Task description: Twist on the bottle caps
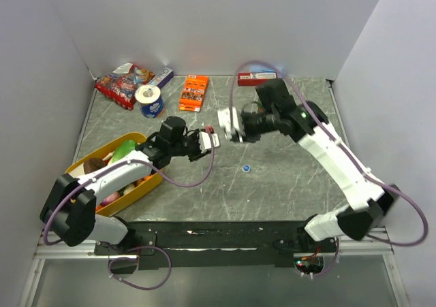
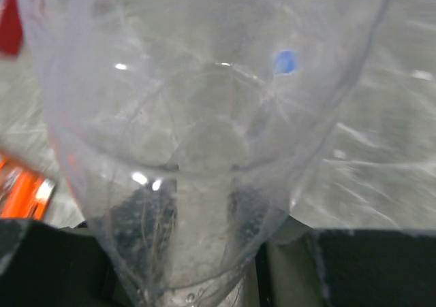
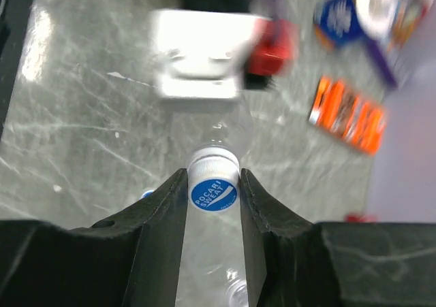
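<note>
Blue cap (image 3: 213,192) between right fingers (image 3: 160,215), atop bottle (image 2: 204,116)

The table (image 1: 272,184) is viewed from above and behind; the clear bottle (image 2: 204,116) is framed close-up, from opposite ends, by 2 wrist cameras.

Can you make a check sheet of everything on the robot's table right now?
Surface: grey marbled table, nothing spilled seen.
Job's things: clear bottle with a blue cap on its neck; spare blue cap lying on the table; second bottle partly seen.
Clutter: yellow tray of bits, snack bag, blue-white roll, orange box, red box.
End effectors: left end effector shut on the bottle; right end effector shut on the cap.
Cables: purple cables looping off both arms.
Surroundings: white walls on three sides.
</note>
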Motion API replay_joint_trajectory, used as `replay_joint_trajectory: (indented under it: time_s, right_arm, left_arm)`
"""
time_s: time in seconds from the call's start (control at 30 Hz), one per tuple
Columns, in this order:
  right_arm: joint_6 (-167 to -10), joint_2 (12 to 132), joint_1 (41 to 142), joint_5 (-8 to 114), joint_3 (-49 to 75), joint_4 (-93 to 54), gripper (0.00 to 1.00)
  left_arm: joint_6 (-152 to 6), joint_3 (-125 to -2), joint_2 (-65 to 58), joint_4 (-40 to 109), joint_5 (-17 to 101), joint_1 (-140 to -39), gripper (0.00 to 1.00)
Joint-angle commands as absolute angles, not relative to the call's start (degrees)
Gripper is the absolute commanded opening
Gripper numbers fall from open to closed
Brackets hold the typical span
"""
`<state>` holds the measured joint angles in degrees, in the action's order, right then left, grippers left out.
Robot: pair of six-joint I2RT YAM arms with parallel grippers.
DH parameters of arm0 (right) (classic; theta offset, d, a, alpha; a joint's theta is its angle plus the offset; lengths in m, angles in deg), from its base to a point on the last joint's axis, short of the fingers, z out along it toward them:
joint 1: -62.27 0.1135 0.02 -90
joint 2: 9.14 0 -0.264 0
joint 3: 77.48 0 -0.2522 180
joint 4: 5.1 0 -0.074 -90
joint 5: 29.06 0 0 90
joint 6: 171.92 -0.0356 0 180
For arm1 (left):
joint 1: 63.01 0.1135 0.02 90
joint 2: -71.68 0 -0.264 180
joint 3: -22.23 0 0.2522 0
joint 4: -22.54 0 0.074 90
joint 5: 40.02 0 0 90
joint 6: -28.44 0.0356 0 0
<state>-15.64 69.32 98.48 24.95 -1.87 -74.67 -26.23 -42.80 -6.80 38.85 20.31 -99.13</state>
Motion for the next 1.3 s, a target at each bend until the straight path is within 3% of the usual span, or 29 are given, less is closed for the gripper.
replay_joint_trajectory:
  time_s: [0.0,0.1,0.2,0.4,0.47,0.5,0.57,0.67,0.77,0.8,0.9,1.0,1.27]
  right_arm:
    - [-49.93,79.78,99.01,25.43,-11.25,-71.68,0.00]
    - [-66.20,86.89,98.66,24.30,-19.15,-73.60,0.00]
    - [-83.68,93.75,95.51,14.91,-26.38,-74.33,0.00]
    - [-87.54,95.80,92.69,14.45,-28.66,-74.23,0.01]
    - [-88.51,95.63,89.63,13.04,-31.54,-73.53,0.15]
    - [-89.04,95.36,88.39,12.86,-33.22,-73.35,0.34]
    - [-89.04,95.01,86.28,11.20,-38.58,-72.21,0.52]
    - [-86.68,92.30,82.15,8.47,-39.40,-69.05,0.57]
    - [-71.88,86.24,81.52,5.13,-32.03,-70.17,0.57]
    - [-59.11,81.96,82.04,5.04,-28.96,-70.97,0.57]
    - [-31.25,70.46,85.29,7.66,-12.37,-72.56,0.59]
    - [-14.40,61.82,88.72,13.29,1.72,-71.24,0.65]
    - [-8.11,57.48,96.37,19.10,9.65,-67.02,0.67]
  left_arm:
    - [-34.47,-41.20,-5.13,12.26,46.01,-104.75,0.01]
    - [-34.75,-41.45,-7.93,3.80,60.20,-108.27,0.01]
    - [-34.05,-44.00,-11.45,2.64,65.87,-109.68,0.01]
    - [-31.86,-45.50,-15.24,5.00,70.90,-110.03,0.01]
    - [-31.59,-44.71,-15.24,6.41,70.99,-109.68,0.01]
    - [-31.33,-44.19,-14.89,8.86,70.38,-109.42,0.01]
    - [-31.76,-42.78,-14.37,11.42,67.75,-108.72,0.01]
    - [-32.90,-40.06,-11.56,15.64,58.57,-107.05,0.01]
    - [-32.82,-39.96,-7.78,23.54,45.90,-103.80,0.01]
    - [-31.77,-40.22,-5.86,26.17,35.76,-102.66,0.01]
    - [-26.87,-41.54,-3.56,33.73,22.35,-100.02,0.01]
    - [-20.89,-43.73,-3.03,40.77,19.05,-99.75,0.01]
    - [-16.30,-46.20,-3.64,45.70,16.76,-99.75,0.01]
